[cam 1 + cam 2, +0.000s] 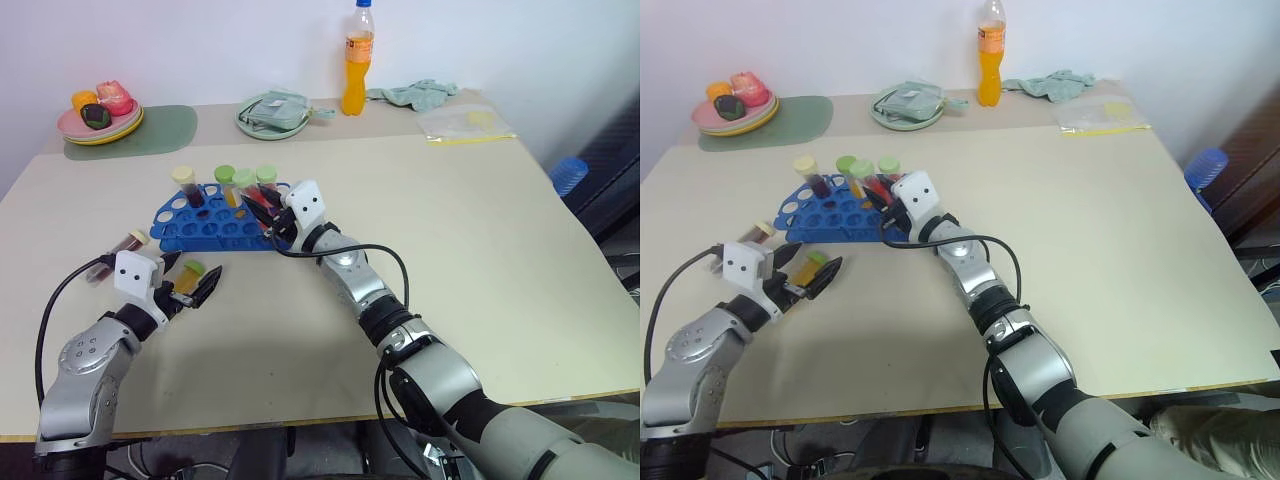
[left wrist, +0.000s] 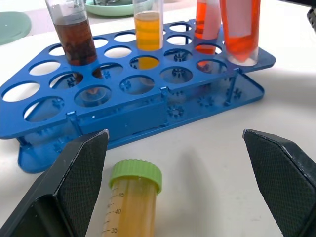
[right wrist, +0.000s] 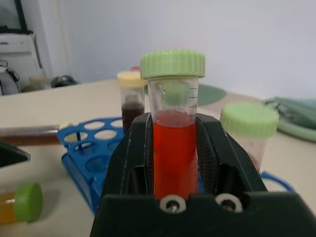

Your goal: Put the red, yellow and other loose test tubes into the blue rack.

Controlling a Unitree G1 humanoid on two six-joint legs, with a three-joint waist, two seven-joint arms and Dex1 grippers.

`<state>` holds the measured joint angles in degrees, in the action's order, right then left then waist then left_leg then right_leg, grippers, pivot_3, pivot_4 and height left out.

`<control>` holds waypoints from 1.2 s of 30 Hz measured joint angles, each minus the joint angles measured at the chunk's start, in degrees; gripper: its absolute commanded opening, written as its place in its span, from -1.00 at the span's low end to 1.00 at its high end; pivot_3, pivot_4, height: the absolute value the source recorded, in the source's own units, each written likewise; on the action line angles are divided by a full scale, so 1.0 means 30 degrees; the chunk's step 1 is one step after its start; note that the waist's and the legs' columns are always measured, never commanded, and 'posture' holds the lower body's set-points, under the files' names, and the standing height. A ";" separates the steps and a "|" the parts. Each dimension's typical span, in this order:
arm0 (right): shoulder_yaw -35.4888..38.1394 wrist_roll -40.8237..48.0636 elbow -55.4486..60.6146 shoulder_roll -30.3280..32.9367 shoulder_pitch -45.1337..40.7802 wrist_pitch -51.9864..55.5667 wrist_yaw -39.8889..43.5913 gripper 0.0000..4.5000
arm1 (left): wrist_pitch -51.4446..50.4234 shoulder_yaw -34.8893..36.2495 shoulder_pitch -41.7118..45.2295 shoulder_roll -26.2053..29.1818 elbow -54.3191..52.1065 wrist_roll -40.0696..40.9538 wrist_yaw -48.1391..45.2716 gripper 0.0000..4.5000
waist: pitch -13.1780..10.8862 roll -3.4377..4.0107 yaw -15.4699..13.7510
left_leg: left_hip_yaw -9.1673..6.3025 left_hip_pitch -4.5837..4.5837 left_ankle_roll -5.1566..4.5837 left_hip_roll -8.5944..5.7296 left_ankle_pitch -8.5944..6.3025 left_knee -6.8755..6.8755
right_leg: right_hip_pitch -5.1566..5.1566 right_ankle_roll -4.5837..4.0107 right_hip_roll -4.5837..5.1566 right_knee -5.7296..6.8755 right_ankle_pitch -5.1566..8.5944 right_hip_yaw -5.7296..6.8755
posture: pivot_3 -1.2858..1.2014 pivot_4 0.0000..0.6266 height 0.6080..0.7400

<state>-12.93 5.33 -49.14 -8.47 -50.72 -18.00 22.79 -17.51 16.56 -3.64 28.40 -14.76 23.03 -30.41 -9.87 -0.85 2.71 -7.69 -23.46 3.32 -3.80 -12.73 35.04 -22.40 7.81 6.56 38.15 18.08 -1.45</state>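
Near the desk's left edge, over the bright blue plastic rack (image 1: pixel 215 222): right gripper (image 3: pixel 174 163) clamping red-liquid, green-capped clear tube (image 3: pixel 174 148), which may miss its hole; left gripper (image 2: pixel 177 177) spread beside yellow-orange tube (image 2: pixel 132 202), unseized.

A plain indoor test room, staged like a lab bench: a bare beige surface (image 1: pixel 480 260) stands against a white wall, carrying a bright blue plastic tube rack (image 1: pixel 215 222) alongside household props, a tall orange drink bottle with a blue cap (image 1: pixel 357 60) and stacked plates of toy food (image 1: pixel 100 118).
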 measured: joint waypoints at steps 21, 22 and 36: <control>-0.0096 0.0845 0.3104 0.0028 0.0272 -0.0163 0.0822 0.97 | -0.0347 -0.0067 -0.0006 -0.0120 -0.0424 -0.0002 0.0306 1.00 | -0.0002 0.0004 -0.0005 | -0.0001 -0.0001 0.0002 0.0005 0.0001 -0.0002 | -0.0015 -0.0001 -0.0003 0.0001 -0.0001 -0.0002 | 0.03 -0.52 1.00; -0.0104 0.0917 0.3769 0.0078 0.0401 -0.0078 0.0819 0.97 | -0.0400 -0.0075 0.0000 -0.0121 -0.0573 0.0003 0.0348 1.00 | -0.0002 0.0004 -0.0014 | -0.0002 -0.0001 0.0001 0.0005 0.0000 -0.0002 | -0.0015 -0.0001 -0.0003 0.0001 -0.0001 -0.0001 | 0.03 -0.52 1.00; -0.0701 -0.1039 1.2594 0.3332 0.3597 0.8497 0.0669 0.97 | -0.2455 -0.0442 0.0573 -0.0122 -0.2146 0.0083 0.1238 1.00 | -0.0001 0.0004 -0.0023 | 0.0001 -0.0004 0.0000 0.0002 0.0000 -0.0007 | 0.0014 -0.0003 -0.0007 0.0007 0.0000 -0.0003 | 0.03 -0.52 1.00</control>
<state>-15.03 2.21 -11.36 1.53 -39.93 7.49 24.80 -24.88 15.23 -1.93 28.03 -21.20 23.28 -26.69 -9.87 -0.84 2.64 -7.69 -23.48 3.32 -3.80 -12.73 35.02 -22.36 7.80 6.54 38.17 18.07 -1.46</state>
